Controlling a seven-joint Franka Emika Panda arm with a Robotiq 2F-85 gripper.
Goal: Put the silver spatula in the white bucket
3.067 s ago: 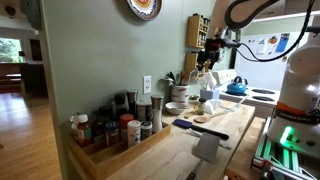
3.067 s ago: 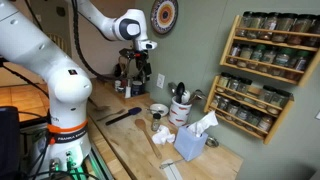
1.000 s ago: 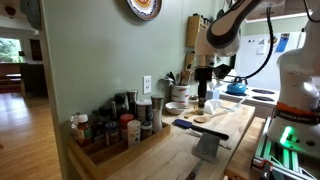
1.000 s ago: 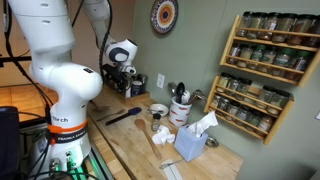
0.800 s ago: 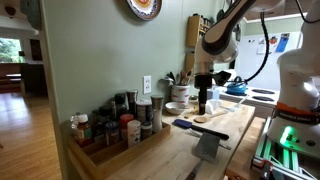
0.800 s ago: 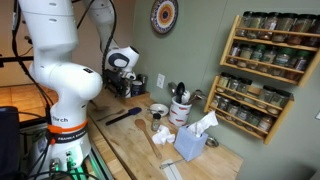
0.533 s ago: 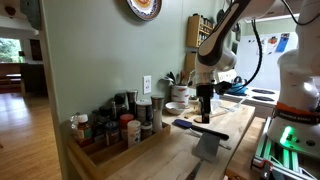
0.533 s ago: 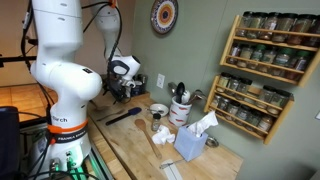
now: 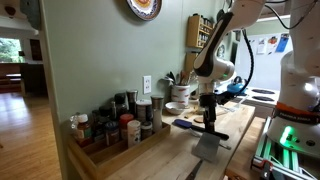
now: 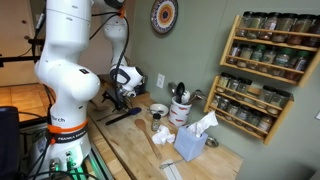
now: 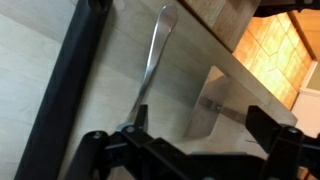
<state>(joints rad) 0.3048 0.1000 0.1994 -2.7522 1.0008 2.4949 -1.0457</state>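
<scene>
The silver spatula [image 11: 212, 102] lies flat on the wooden counter, its wide grey blade between my open gripper's fingers [image 11: 200, 130] in the wrist view. In an exterior view the blade [image 9: 206, 147] sits just below the gripper [image 9: 209, 124], which points down at a slant. The white bucket [image 9: 178, 91] stands upright near the wall with several utensils in it; it also shows in the other exterior view [image 10: 181, 110]. There the gripper [image 10: 119, 101] hangs low over the counter.
A dark long-handled spatula [image 9: 196, 127] lies beside the gripper and shows in the wrist view [image 11: 68, 90]. A slim light utensil [image 11: 152, 65] lies between it and the silver blade. There is also a blue tissue box [image 10: 190, 146], a spice rack [image 9: 112, 130], a white bowl [image 10: 158, 109] and a blue kettle [image 9: 237, 88].
The arm has swung from up near the wall down and along the counter, and the gripper has descended to just over the silver spatula. Nothing on the counter has moved.
</scene>
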